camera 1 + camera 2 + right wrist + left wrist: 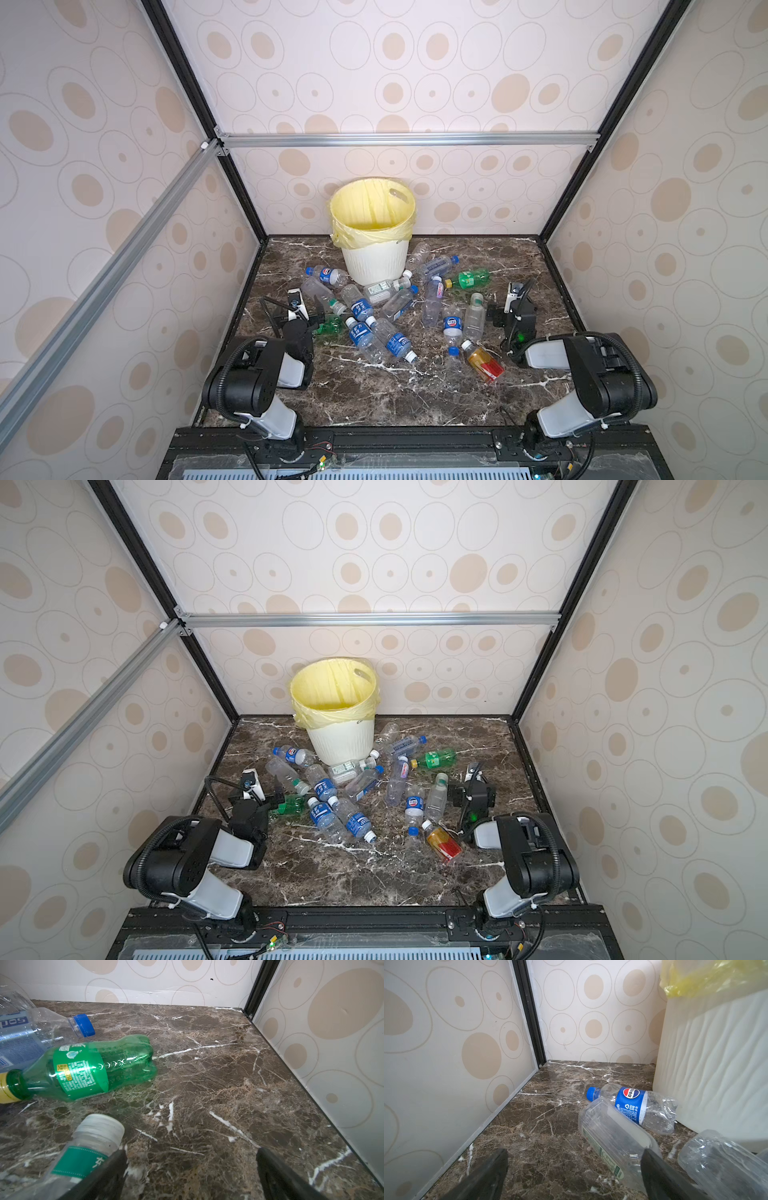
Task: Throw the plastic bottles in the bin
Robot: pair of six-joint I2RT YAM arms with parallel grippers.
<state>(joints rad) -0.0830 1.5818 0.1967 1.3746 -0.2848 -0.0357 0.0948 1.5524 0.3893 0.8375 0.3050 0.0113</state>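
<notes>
ribbed bin (374, 262), crinkly clear bottles (360, 308), marble top (374, 395); l pincer (574, 1153), r pincer (191, 1152) agape.

The bin (374, 262), a round cream-white ribbed wastebasket, stands upright, with a pale yellow bag (370, 235) folded over its rim. The plastic bottles (376, 332) lie on their sides, scattered in front of the bin and to either side. They are mostly clear with blue labels. In both top views a blue-capped Pepsi-labelled bottle (328, 275) lies just left of the bin's base and a yellow-capped green bottle (469, 279) lies to its right. The amber bottle (484, 362), red-labelled, lies farthest from the bin.
</notes>
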